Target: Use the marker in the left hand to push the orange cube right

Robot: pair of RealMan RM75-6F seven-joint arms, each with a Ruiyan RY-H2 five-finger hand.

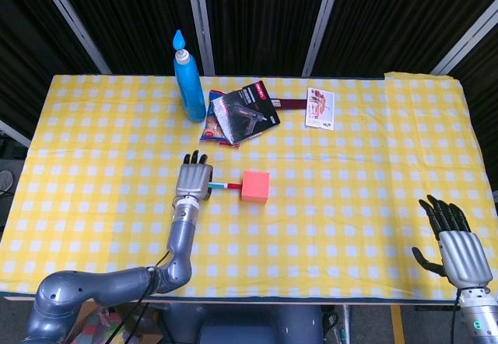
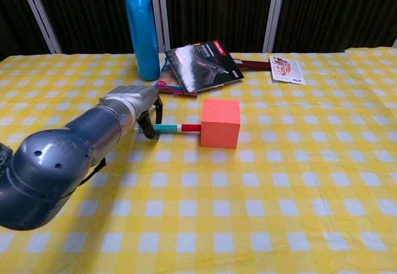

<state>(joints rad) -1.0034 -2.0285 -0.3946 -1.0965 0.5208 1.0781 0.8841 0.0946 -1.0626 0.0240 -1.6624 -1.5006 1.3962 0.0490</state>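
The orange cube point(image 1: 255, 187) point(image 2: 220, 123) sits on the yellow checked tablecloth, a little left of the table's middle. My left hand point(image 1: 194, 181) point(image 2: 138, 100) is just left of it and grips a teal, white and red marker point(image 1: 225, 186) point(image 2: 176, 128) that lies level over the cloth. The marker's red tip touches the cube's left face. My right hand point(image 1: 457, 244) hangs open at the table's near right corner, fingers spread, holding nothing; only the head view shows it.
A blue bottle point(image 1: 185, 79) point(image 2: 141, 28) stands at the back left. A black glue-gun package point(image 1: 243, 111) point(image 2: 204, 67) lies on other packets beside it, with a white card point(image 1: 320, 108) point(image 2: 285, 69) further right.
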